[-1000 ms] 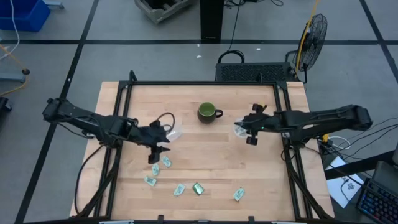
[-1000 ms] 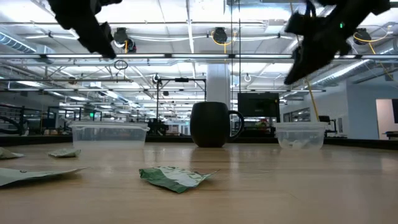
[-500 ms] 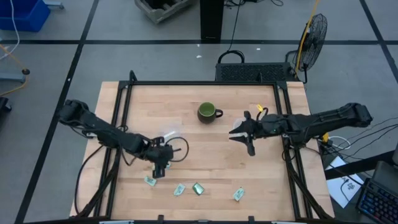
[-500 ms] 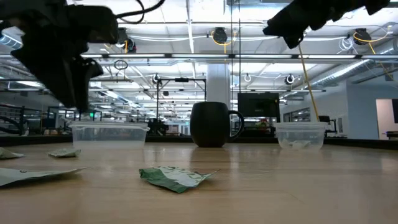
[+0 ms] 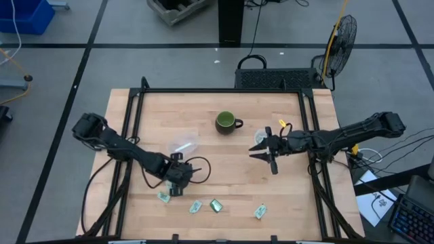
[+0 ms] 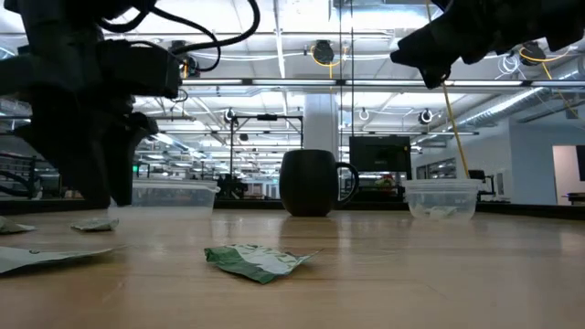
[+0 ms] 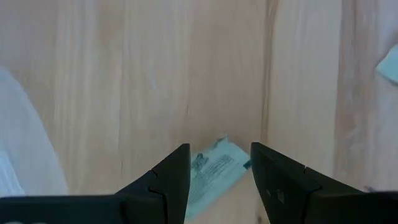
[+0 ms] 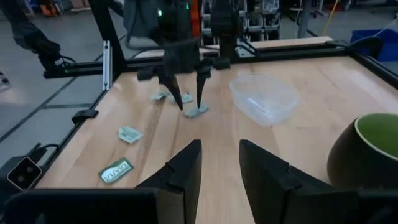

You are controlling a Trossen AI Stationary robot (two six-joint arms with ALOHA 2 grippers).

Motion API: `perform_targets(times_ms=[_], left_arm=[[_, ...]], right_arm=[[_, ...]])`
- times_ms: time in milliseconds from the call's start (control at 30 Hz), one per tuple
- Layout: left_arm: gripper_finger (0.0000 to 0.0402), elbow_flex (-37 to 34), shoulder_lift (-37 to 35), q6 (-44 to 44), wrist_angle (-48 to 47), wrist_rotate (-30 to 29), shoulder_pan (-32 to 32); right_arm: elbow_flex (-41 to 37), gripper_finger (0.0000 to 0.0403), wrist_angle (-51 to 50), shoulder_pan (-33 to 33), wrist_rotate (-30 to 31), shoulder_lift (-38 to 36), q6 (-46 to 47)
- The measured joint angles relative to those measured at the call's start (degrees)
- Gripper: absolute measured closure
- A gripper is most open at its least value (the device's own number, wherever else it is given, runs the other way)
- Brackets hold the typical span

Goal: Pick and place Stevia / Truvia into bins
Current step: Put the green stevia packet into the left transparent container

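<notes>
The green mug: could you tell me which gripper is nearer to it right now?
Right. The right gripper hangs beside the green mug, slightly nearer the front edge; the left gripper is low over the packets, farther away.

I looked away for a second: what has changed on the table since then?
The left gripper left its clear bin and came down toward the table's front, its open fingers now straddling a pale packet. The right gripper drew away from its bin toward the table's middle, holding nothing. The green mug and the front packets stayed put.
</notes>
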Motion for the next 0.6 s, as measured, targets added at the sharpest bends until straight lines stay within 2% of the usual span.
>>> perform_targets(times_ms=[467, 600], left_arm=[[0.0229, 0.26, 4.39, -1.47, -0.03, 0.70, 0.56], [0.0264, 0.24, 4.40, -0.62, 0.23, 1.25, 0.54]], right_arm=[[0.00, 0.0303, 1.43, 0.00, 0.00, -0.04, -0.39], [0.00, 0.0303, 1.52, 0.00, 0.02, -0.04, -0.39]])
